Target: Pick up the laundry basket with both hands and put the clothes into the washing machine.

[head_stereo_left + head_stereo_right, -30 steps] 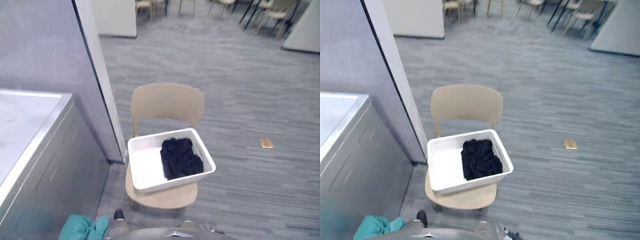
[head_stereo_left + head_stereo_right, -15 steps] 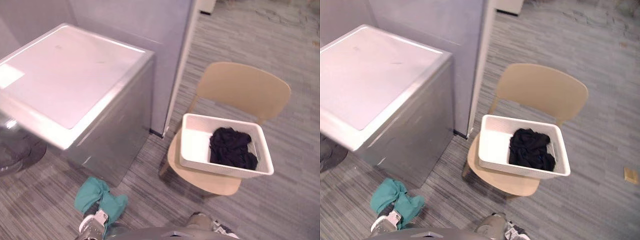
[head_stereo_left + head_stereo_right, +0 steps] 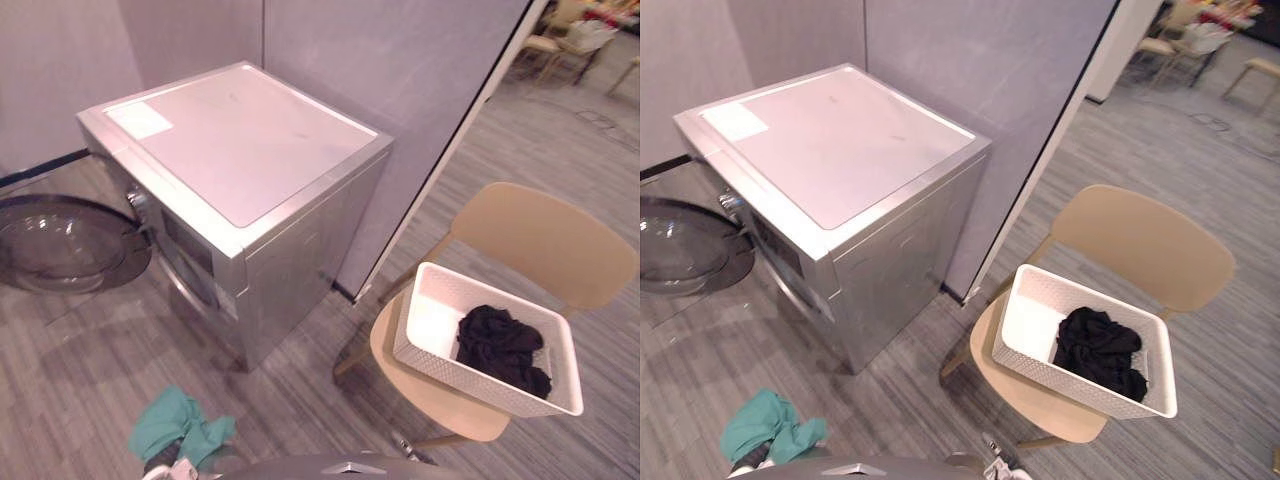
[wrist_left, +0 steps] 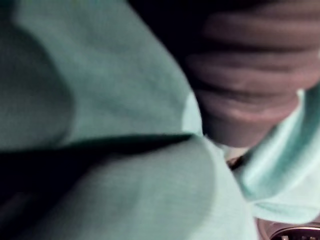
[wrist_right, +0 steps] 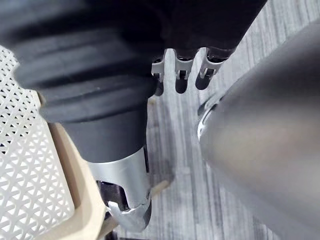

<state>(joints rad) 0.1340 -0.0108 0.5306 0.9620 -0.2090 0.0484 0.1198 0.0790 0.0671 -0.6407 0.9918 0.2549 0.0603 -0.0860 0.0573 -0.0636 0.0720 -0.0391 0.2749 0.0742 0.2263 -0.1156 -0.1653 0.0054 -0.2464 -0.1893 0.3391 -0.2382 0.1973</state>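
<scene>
A white laundry basket [image 3: 468, 384] rests on a beige chair [image 3: 545, 235], with black clothes [image 3: 500, 346] piled in its right half. To its left stands the silver washing machine [image 3: 240, 150], its round glass door [image 3: 60, 245] swung open near the floor. A teal cloth [image 3: 180, 425] hangs at the lower left, draped over my left hand [image 4: 245, 75] and hiding its fingers. My right hand [image 5: 180, 80] hangs low beside the basket's perforated wall [image 5: 25, 175] and the chair seat, fingers relaxed and holding nothing.
A grey partition wall [image 3: 400, 80] rises behind the washing machine and ends just left of the chair. More chairs [image 3: 560, 45] stand far off at the upper right. Grey striped floor lies in front of the machine.
The camera has swung left, so the whole picture shifted: the washing machine's front and open door came into view and the chair with the basket slid right. The teal cloth stays at the lower left.
</scene>
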